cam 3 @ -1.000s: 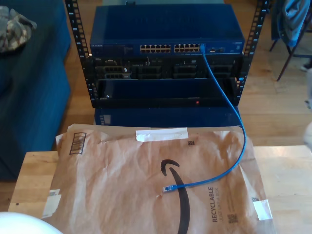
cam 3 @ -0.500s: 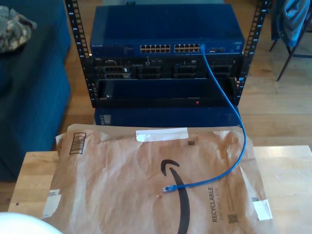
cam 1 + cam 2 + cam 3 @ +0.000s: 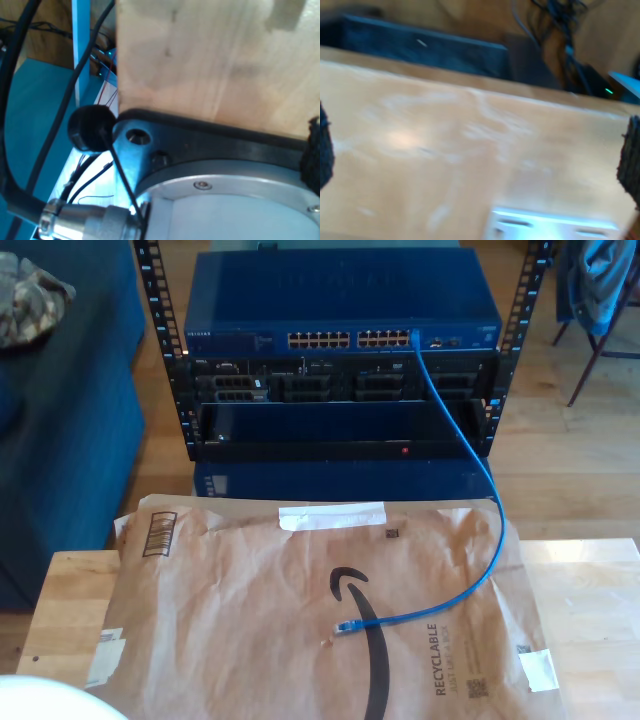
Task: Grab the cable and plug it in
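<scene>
The thin bright-blue cable (image 3: 478, 455) has one end plugged into a port at the right end of the blue network switch (image 3: 340, 295) in the exterior view. It hangs down in front of the rack and curves onto a brown paper mailer (image 3: 250, 620). Its loose clear plug (image 3: 346, 625) lies flat on the mailer, with nothing touching it. My second gripper (image 3: 477, 150) is open over bare wooden tabletop, with dark pads (image 3: 630, 160) far apart. My first gripper (image 3: 160, 150) shows one dark pad (image 3: 313, 147) beside a wooden surface and a grey arm base (image 3: 225, 205); it holds nothing.
The black rack (image 3: 340, 410) holds dark server units under the switch. The wooden table (image 3: 590, 600) carries the mailer. A blue sofa (image 3: 60, 420) stands at the exterior view's left. A white rounded shape (image 3: 40, 700) shows at that view's lower left corner.
A pale blur at the exterior view's right edge one second ago is gone. The cable and its loose plug lie where they were.
</scene>
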Controlling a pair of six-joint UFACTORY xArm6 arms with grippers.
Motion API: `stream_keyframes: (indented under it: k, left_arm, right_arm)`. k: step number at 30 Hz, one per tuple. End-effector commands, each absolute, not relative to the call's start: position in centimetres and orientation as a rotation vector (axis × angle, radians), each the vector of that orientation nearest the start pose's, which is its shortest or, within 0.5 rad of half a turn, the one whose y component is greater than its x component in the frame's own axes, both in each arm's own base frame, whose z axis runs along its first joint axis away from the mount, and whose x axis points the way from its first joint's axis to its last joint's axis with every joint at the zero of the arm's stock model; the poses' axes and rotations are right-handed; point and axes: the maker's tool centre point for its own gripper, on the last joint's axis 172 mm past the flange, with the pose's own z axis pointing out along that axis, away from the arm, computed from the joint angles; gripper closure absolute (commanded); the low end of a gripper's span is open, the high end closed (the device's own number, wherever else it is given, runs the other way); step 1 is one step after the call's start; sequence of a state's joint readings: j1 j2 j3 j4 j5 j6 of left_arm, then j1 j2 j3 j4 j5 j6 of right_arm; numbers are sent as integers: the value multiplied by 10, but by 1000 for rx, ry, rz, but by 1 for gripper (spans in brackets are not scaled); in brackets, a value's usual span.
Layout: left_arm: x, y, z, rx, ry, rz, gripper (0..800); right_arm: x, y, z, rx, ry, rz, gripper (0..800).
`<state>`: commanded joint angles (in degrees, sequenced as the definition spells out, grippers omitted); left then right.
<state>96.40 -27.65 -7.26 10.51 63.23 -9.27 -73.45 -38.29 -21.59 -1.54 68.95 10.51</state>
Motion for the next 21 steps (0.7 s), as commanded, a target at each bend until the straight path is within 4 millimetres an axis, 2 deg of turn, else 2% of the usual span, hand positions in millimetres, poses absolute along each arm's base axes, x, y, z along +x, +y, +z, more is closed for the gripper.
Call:
stream_keyframes:
  k: [4, 9, 17, 21]
  left_arm:
    - [-50, 112, 36, 1848, 2144, -656, 0]
    - [-50, 112, 36, 1848, 2144, -656, 0]
    - [-50, 112, 36, 1847, 2145, -656, 0]
    - [-50, 112, 37, 1846, 2145, -658, 0]
  right_arm:
    - [49, -189, 109, -2252, 2006, 337, 2]
    - [34, -170, 75, -2207, 2029, 360, 2]
    - [28, -167, 27, -2224, 2095, 226, 2]
    - [27, -170, 23, -2226, 2113, 200, 1]
